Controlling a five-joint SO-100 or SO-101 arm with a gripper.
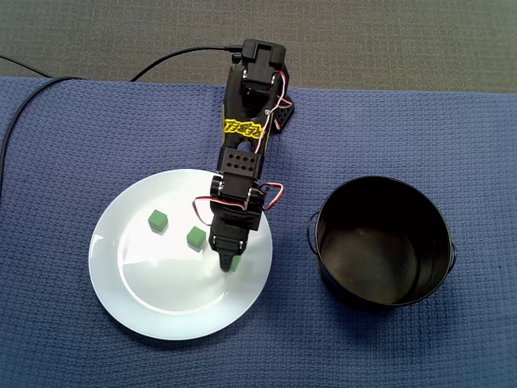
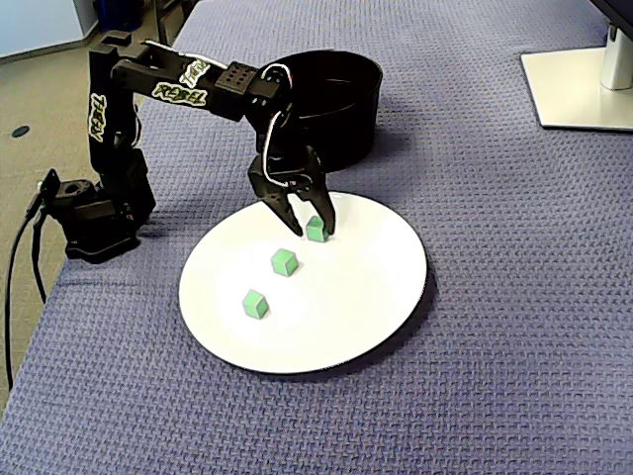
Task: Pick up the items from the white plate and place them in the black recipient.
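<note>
Three green cubes lie on the white plate (image 1: 161,287) (image 2: 356,297). Two of them (image 1: 157,220) (image 1: 195,238) sit free to the left of the arm in a fixed view; the other fixed view shows them too (image 2: 255,304) (image 2: 285,261). My gripper (image 1: 227,263) (image 2: 312,232) is lowered onto the plate and straddles the third cube (image 1: 235,264) (image 2: 316,229). One finger stands on each side of it, with a small gap showing on one side. That cube rests on the plate. The black pot (image 1: 381,181) (image 2: 351,134) is empty.
Everything stands on a blue woven mat (image 1: 65,162). The arm's base (image 2: 94,223) is clamped at the mat's edge, with cables trailing from it. A white monitor foot (image 2: 584,89) stands in a far corner of the table.
</note>
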